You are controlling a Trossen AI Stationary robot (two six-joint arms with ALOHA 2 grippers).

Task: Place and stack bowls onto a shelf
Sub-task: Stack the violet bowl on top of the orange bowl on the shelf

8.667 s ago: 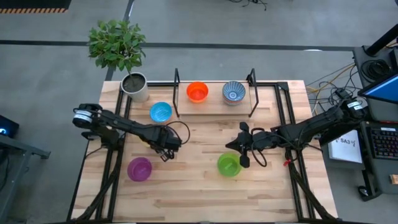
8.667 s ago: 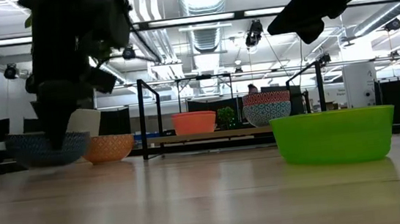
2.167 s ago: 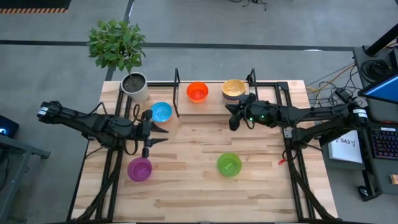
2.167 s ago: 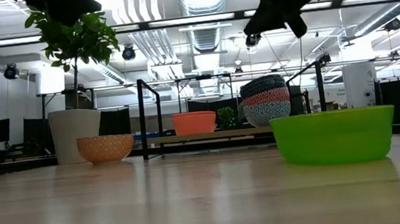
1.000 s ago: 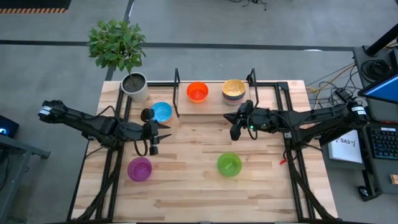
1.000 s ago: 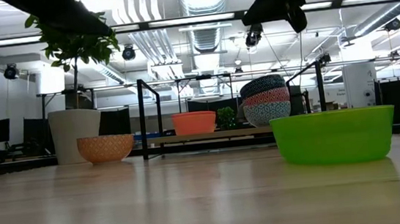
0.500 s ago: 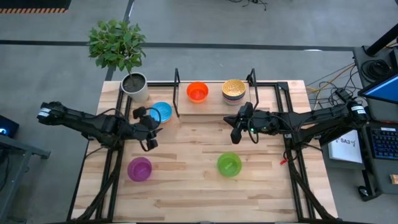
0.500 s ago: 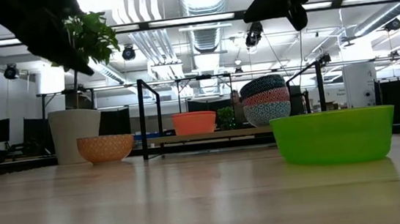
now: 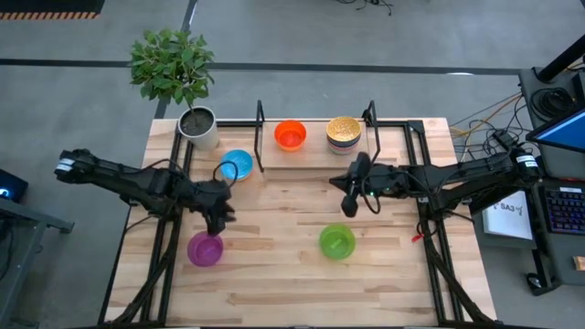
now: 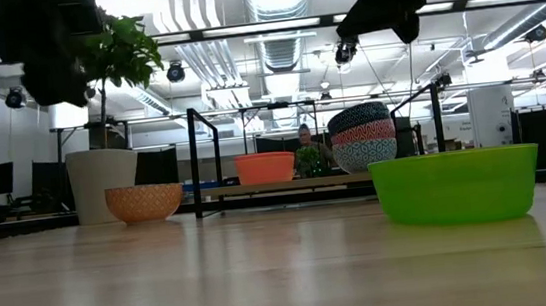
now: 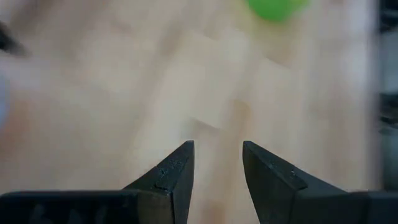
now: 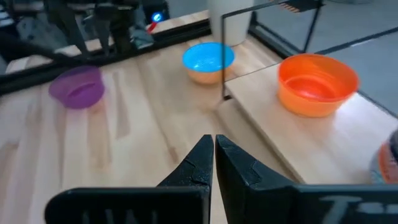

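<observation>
So on the shelf [image 9: 315, 157] there's an orange-red bowl [image 9: 290, 134] sitting alone on the left part and a stack [image 9: 344, 130] at the right end, with a mustard-yellow dotted bowl on top. In the low view the stack looks three bowls deep and the top one sits a bit tilted.

Three bowls are loose on the worktop [image 9: 283, 247]: the light blue bowl [image 9: 236, 164] just left of the shelf's left upright, the purple bowl [image 9: 206, 248] near the front left, and the green bowl [image 9: 336, 241] front centre-right.

The left pincer [image 9: 218, 215] hangs just above the purple bowl, slightly toward the shelf side. Its wrist view shows the fingers [image 11: 177, 171] parted by a modest gap with nothing between them. The right pincer [image 9: 351, 196] hovers between the shelf and the green bowl, fingers pressed nearly together and empty.

Handling guess: these look like small rigid bowls, the green and purple ones probably plastic, so light and a bit slick. The patterned ones could be ceramic, so heavier and chippable. I'd pinch the rim wall, one finger inside and one outside, and keep the bowl level. Grabbing across the whole bowl looks too wide. That tilted stack could slide if nudged.
</observation>
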